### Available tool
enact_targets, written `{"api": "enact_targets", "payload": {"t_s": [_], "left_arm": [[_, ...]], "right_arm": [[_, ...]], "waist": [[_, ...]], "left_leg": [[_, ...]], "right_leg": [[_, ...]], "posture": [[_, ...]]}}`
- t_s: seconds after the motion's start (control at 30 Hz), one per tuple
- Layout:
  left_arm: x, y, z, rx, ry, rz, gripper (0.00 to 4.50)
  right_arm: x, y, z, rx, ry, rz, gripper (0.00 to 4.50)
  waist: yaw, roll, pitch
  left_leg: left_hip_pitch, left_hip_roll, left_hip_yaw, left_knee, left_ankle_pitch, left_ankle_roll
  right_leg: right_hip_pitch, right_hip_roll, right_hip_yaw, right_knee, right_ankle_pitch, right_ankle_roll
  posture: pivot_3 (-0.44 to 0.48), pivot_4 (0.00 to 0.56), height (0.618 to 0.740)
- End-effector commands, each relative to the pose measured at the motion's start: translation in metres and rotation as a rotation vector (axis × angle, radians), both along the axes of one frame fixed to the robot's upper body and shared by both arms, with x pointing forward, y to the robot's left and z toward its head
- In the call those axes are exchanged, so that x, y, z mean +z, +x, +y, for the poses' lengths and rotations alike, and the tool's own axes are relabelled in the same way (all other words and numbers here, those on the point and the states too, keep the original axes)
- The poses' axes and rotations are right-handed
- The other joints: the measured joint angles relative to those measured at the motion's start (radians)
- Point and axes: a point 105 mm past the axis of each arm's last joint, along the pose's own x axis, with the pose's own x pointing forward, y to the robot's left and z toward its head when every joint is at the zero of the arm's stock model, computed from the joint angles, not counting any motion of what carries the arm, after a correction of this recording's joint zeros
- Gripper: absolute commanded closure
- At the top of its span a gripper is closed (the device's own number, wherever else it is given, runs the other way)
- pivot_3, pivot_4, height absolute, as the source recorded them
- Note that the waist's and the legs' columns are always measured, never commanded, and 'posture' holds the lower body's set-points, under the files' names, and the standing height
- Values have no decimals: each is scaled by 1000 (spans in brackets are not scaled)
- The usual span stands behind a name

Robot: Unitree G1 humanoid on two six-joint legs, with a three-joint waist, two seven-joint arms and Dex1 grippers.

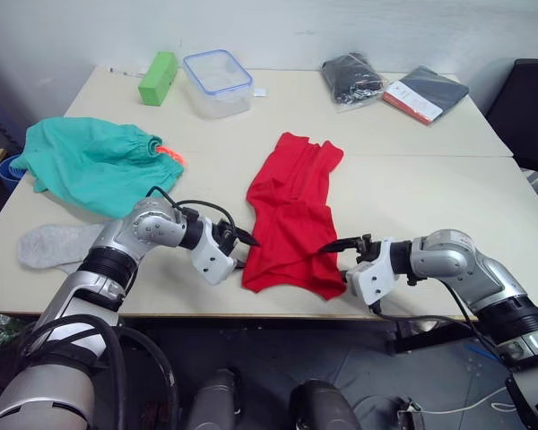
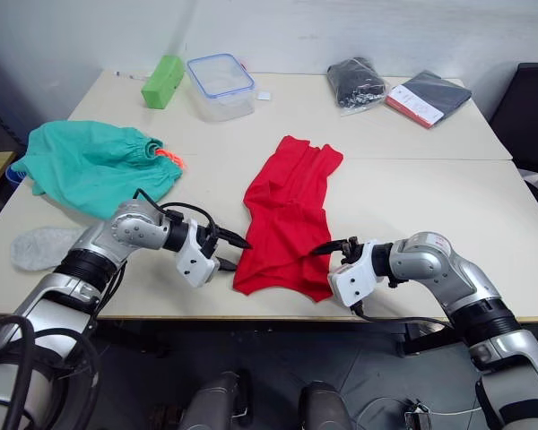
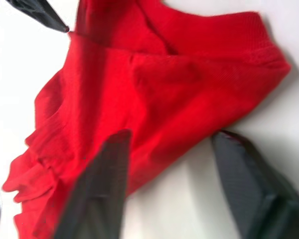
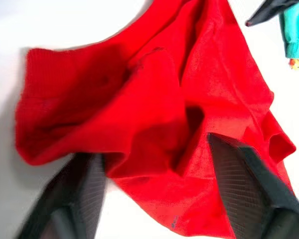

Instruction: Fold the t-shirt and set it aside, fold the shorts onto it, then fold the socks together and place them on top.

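The t-shirt lies crumpled lengthwise near the front middle of the desk, its long axis running from the near edge away toward the far side, leaning slightly to the robot's right at the far end; the cloth is bunched into ridges along that axis, and its near hem sits just short of the desk's front edge. The left pincer is at the shirt's near-left edge with its fingers parted, one finger over the red cloth and the other on bare desk beside it, gripping nothing. The right pincer is at the near-right corner of the shirt, also spread open, its two fingers straddling a fold of the fabric without closing on it. The shorts lie heaped at the left side, waistband and orange drawstring toward the shirt, well apart from it. A sock lies flat near the front-left edge, beside the left arm. Bare pale desk stretches to the right of the shirt and between it and the far row: a green block, a clear lidded container, a black bagged bundle and a dark flat packet.
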Motion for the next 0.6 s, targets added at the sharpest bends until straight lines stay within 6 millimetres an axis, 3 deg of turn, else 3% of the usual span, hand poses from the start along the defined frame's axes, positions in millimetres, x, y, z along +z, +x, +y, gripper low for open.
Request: {"api": "enact_targets", "payload": {"t_s": [0.03,0.17,0.2,0.37,0.6], "left_arm": [[-19,-4,2,6,55,66,3098],[-19,-2,-1,25,34,80,4359],[-19,-1,-1,27,33,81,4493],[-15,-6,0,28,9,111,4493],[-7,-37,15,29,-3,251,4493]], "right_arm": [[2,-3,5,9,26,-9,2898],[2,-2,4,-12,52,-7,4276],[2,-2,4,-12,54,-6,4481],[10,-5,8,-25,117,30,4481],[37,-38,18,-22,264,207,4481]], "waist": [[-1,0,0],[0,0,0],[0,0,0],[-2,0,0],[-8,2,1]], "left_leg": [[0,0,0,0,0,0],[-1,0,-1,0,0,0],[-1,0,-1,0,0,0],[-1,0,-2,0,0,0],[-3,0,-3,-2,-1,-1]], "right_leg": [[0,0,0,0,0,0],[0,0,-1,0,0,0],[0,0,-1,0,0,0],[0,0,-2,-1,0,0],[0,1,-2,-4,0,0]], "posture": [[0,150,740],[0,150,740],[0,150,740],[0,150,740],[0,150,740]]}}
